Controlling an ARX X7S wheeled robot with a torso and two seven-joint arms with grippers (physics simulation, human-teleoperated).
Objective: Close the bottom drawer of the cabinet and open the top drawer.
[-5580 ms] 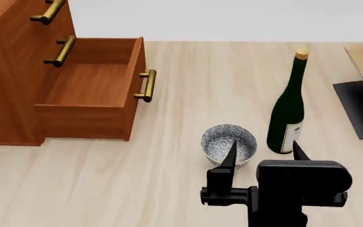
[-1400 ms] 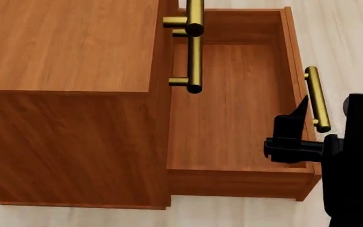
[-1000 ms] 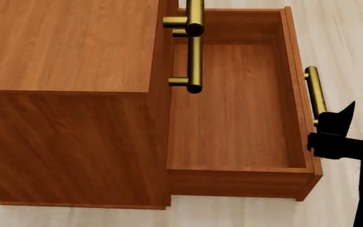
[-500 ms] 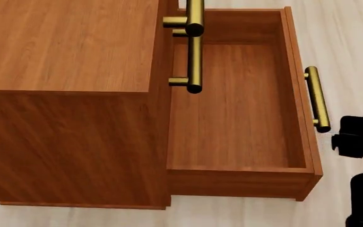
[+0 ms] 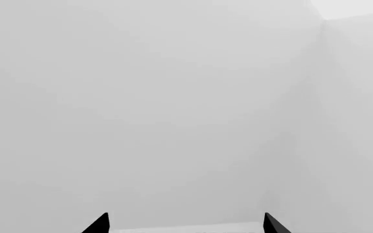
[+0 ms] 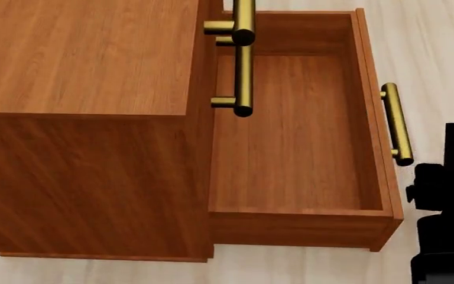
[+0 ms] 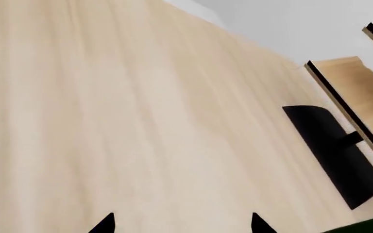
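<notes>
head view, looking steeply down: a boxy reddish-brown wood-grain cabinet (image 6: 85, 59) fills the left and centre, its flat top panel toward ten o'clock. the bottom drawer (image 6: 298, 130), a shallow reddish-brown wooden box, stands pulled well out toward three o'clock and holds nothing. its brass bar handle (image 6: 396, 123) runs along the drawer front, long axis from twelve to six o'clock. two more brass bar handles sit stacked at twelve o'clock — the nearer-to-camera one (image 6: 243, 21) belongs to the top drawer, which reads as shut.

the black right gripper (image 6: 448, 195) shows only as a dark block at four o'clock, just beside the lower end of the bottom drawer's handle and apart from it. the drawer front lies toward nine o'clock from it, so a push that way looks like what closing calls for. the right arm is plainly nearer.

right wrist view: two black fingertips (image 7: 102, 224) stand well spread over a pale wood tabletop. left wrist view: the left gripper (image 5: 185, 224) faces a blank grey wall, tips also spread, nothing between them.

no writing or labels can be read anywhere.
</notes>
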